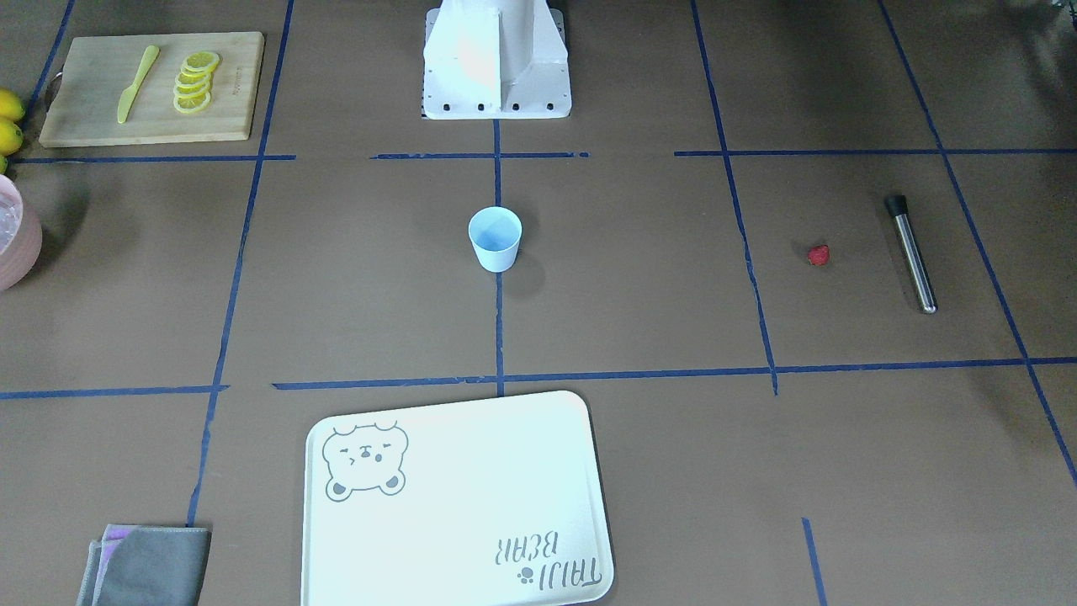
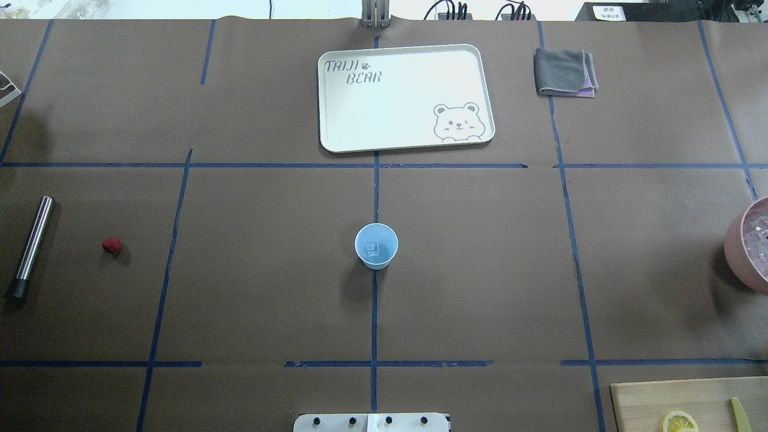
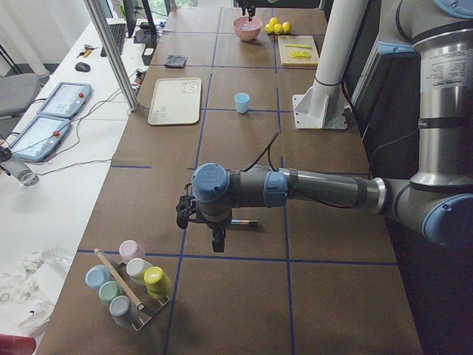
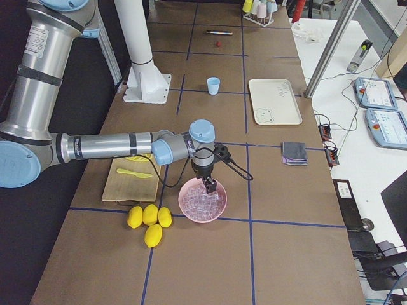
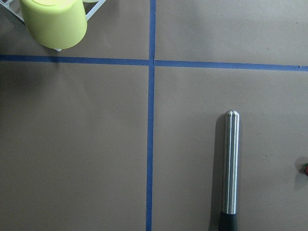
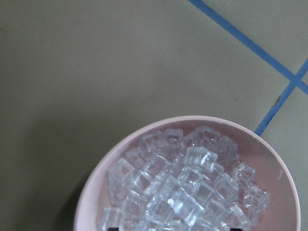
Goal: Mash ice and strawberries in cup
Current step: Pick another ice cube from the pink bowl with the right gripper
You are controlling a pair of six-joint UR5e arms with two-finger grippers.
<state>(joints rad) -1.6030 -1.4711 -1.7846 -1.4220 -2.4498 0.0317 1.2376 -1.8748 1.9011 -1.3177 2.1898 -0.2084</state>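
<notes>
ice (image 2: pixel 372 250) in cup (image 2: pixel 387 238), strawberry (image 2: pixel 112 245) beside muddler (image 2: pixel 31 247)

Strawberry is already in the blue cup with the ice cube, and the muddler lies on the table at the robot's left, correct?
No. The strawberry is not in the cup; it lies on the table near the muddler, as the overhead exterior view shows. The ice cube is in the cup, and the muddler is at the robot's left.
</notes>
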